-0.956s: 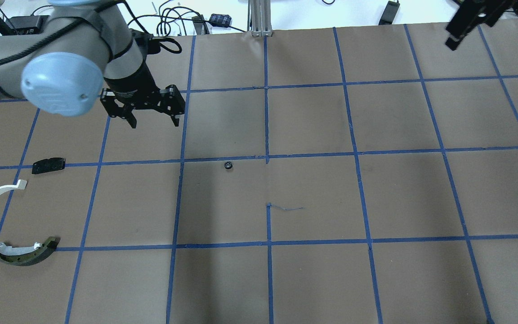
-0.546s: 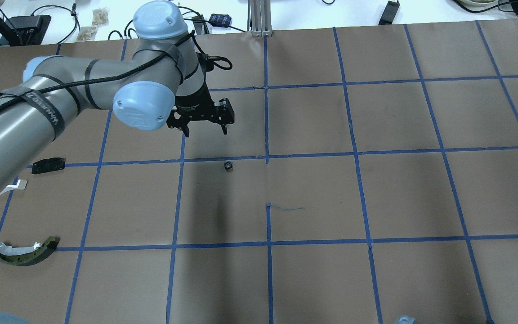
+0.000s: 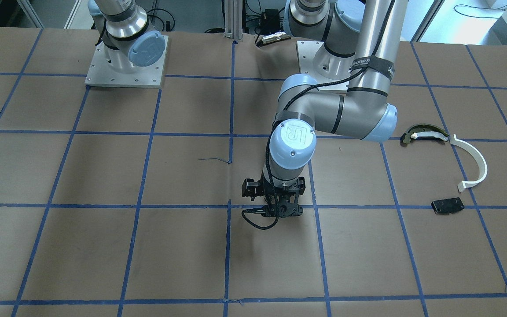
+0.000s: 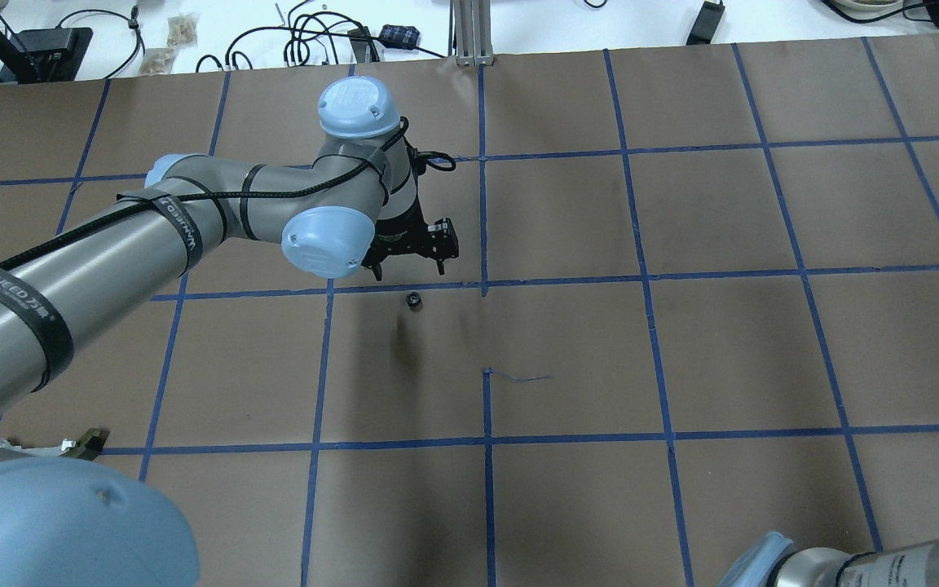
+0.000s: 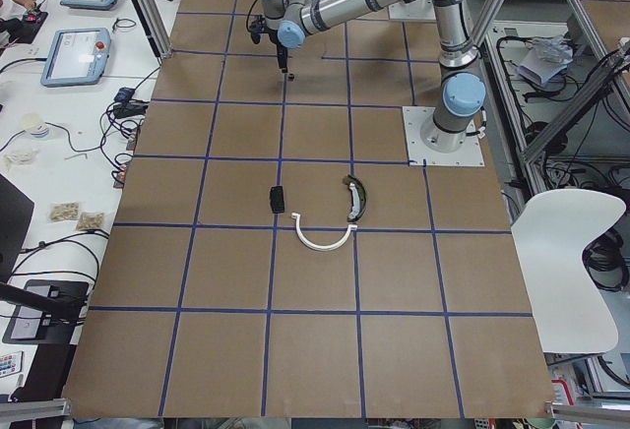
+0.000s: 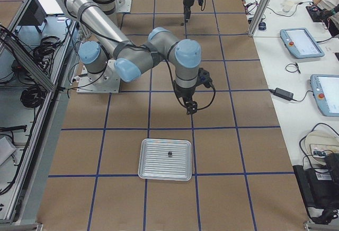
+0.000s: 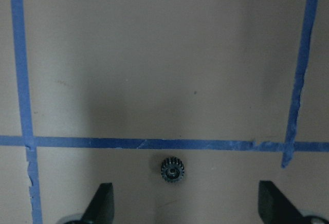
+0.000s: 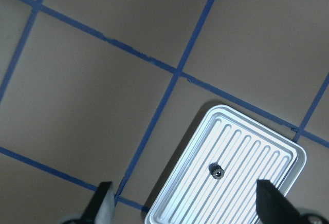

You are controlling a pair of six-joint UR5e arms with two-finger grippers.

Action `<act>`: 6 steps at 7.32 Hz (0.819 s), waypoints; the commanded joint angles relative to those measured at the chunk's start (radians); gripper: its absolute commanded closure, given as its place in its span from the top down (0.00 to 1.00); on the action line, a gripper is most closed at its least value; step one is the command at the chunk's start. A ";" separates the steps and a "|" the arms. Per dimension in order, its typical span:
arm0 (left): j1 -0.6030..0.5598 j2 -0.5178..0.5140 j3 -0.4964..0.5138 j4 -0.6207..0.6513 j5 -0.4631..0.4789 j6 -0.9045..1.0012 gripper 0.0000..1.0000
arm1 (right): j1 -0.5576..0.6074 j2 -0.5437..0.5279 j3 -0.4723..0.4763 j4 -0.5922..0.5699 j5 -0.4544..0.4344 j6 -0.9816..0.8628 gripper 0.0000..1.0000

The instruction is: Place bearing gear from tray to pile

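Brown paper with blue tape lines covers the counter point(image 4: 681, 367), and one small dark bearing gear point(image 7: 171, 169) lies flat on it, just beside a tape line near the middle. The left hand point(image 4: 408, 269) hangs above it with the fingers spread wide, holding nothing.

The step, as I judge it, is to take this gear and carry it to the pile point(image 3: 447, 205). The pile is well apart at the robot's left end, where the white half-ring strip point(image 5: 324, 247) lies.

In the wrist view the gear is not between the fingers yet. It sits a little ahead of them and slightly to one side. So the hand should first shift until the gear is exactly in the middle, then go straight down almost to the paper. It should close slowly on the toothed rim, because such a small round part can easily slip out or roll.

The right hand point(image 6: 189, 109) is also spread and empty, near the metal tray point(image 8: 247, 147), where a second gear point(image 8: 217, 171) lies.
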 commanded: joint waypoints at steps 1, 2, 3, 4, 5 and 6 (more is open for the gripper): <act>0.001 -0.013 -0.031 0.024 0.005 0.008 0.95 | -0.115 0.099 0.085 -0.173 0.008 -0.119 0.96; 0.001 -0.013 -0.031 0.023 0.004 0.008 0.87 | -0.135 0.172 0.073 -0.207 0.022 -0.141 0.96; 0.001 -0.017 -0.031 0.020 -0.002 0.008 0.87 | -0.155 0.212 0.076 -0.257 0.022 -0.158 0.96; 0.001 -0.032 -0.031 0.020 -0.002 0.002 0.87 | -0.157 0.232 0.085 -0.300 0.007 -0.141 0.94; 0.001 -0.045 -0.032 0.020 -0.001 -0.004 0.87 | -0.157 0.268 0.076 -0.304 -0.017 -0.132 0.88; 0.001 -0.048 -0.032 0.021 0.001 -0.004 0.85 | -0.157 0.312 0.077 -0.348 -0.033 -0.094 0.85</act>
